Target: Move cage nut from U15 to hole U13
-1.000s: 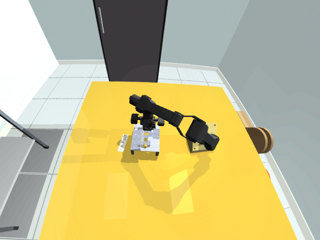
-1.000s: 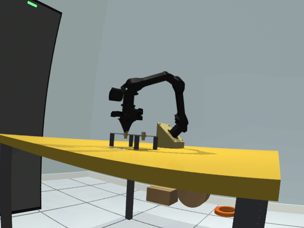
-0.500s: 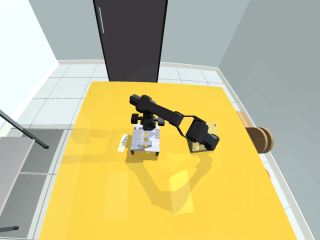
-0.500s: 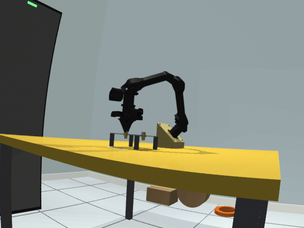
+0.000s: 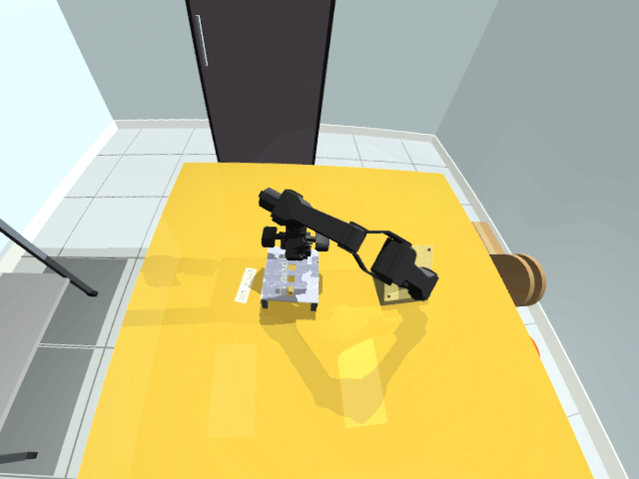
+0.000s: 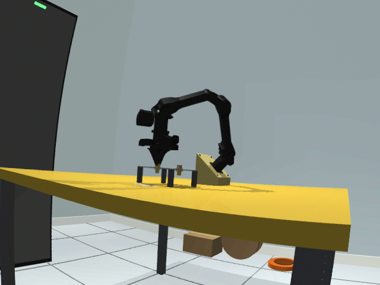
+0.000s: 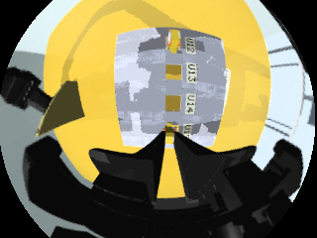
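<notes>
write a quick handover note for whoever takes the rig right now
Gripper: shut on the U15 cage nut, fingers pointing down.
That nut is at hole U15 of the rail plate; its wings reach below the plate.
Other nut: in U12, untouched by the gripper.
Holes U13 and U14: empty.
Done: nut gripped.
Left: free it, carry it to U13, clip it in square with both wings open underneath, release, move away.

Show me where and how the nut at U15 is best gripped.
Probably by its raised top, from straight above: the nut pokes up through the flat rail plate, leaving opposite sides for the jaws.
</notes>
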